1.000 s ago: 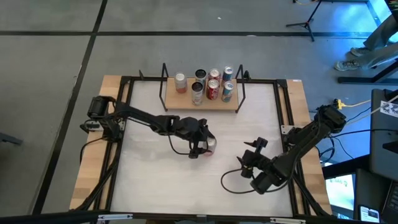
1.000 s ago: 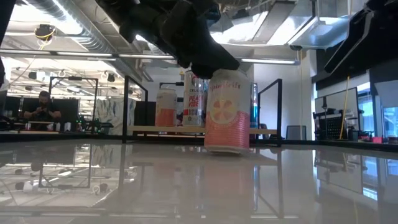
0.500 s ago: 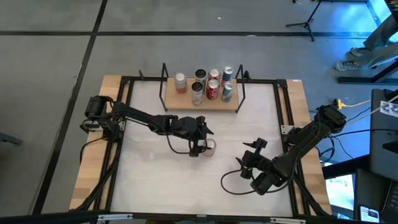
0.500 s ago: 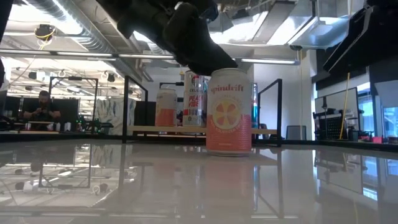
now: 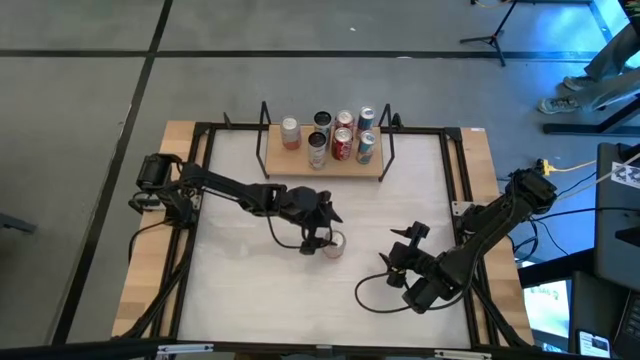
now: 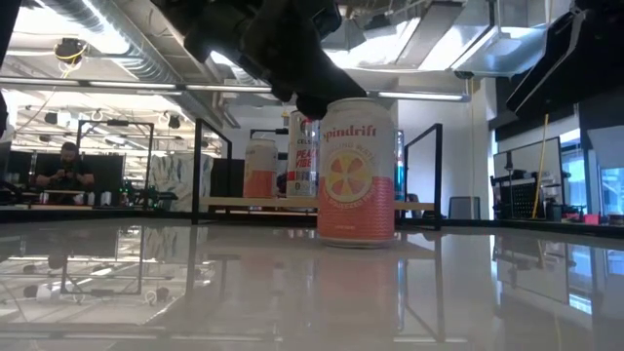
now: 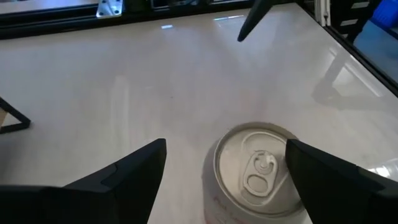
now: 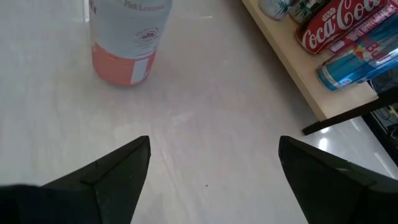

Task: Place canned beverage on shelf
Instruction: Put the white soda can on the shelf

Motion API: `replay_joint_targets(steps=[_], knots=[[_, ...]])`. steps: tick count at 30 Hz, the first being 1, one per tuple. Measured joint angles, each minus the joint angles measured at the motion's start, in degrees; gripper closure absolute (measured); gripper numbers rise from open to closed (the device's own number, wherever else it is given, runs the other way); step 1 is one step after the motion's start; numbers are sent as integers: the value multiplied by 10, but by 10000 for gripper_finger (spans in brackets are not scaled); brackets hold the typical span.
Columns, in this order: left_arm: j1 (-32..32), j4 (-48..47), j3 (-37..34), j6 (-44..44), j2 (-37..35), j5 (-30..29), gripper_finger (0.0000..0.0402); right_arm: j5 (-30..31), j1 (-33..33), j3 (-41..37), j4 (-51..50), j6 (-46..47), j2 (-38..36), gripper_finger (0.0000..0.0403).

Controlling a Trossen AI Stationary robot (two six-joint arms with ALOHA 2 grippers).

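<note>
A pink-and-white beverage can (image 5: 334,244) stands upright on its base mid-table, also seen in the low view (image 6: 357,175) and the right wrist view (image 8: 127,43). My left gripper (image 7: 225,146) is open just above it, one finger on each side of the can's silver top (image 7: 258,171). The shelf (image 5: 325,166), a light-wood board with black wire ends, sits at the far edge with several cans on it. My right gripper (image 5: 398,248) hangs open over the right near part of the table, holding nothing. My left gripper comes at the can slanting down from the table's left. One fingertip (image 6: 317,101) stands right at the can's top rim (image 7: 292,163). I cannot tell whether it touches. The can stands on the table by itself.
A black metal frame (image 5: 200,180) runs round the whitish tabletop. Bare table lies between the can and the shelf's front edge (image 8: 292,68). Cables trail by the right arm (image 5: 375,295). A person sits far off in the room (image 6: 68,166).
The can was tipped a little under my left gripper a second ago. It has come upright on its base, turned slightly about its axis, and shifted a little toward the near edge. The gap between the fingers has stayed the same.
</note>
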Motion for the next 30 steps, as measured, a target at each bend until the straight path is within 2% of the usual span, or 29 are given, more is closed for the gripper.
replay_joint_targets(steps=[2, 7, 13, 30], knots=[[0, 3, 0, 0, 0, 4, 82, 0, 0, 0, 0, -3, 0, 54], [-6, 6, 0, -10, 0, 57, 82, 0, 0, 0, 0, -4, 0, 54], [-10, -20, 0, -1, 0, 6, 82, 0, 0, 0, 1, -4, 0, 54], [-28, -9, 0, 19, 19, 17, 82, 12, 0, 0, 7, -9, 0, 54]])
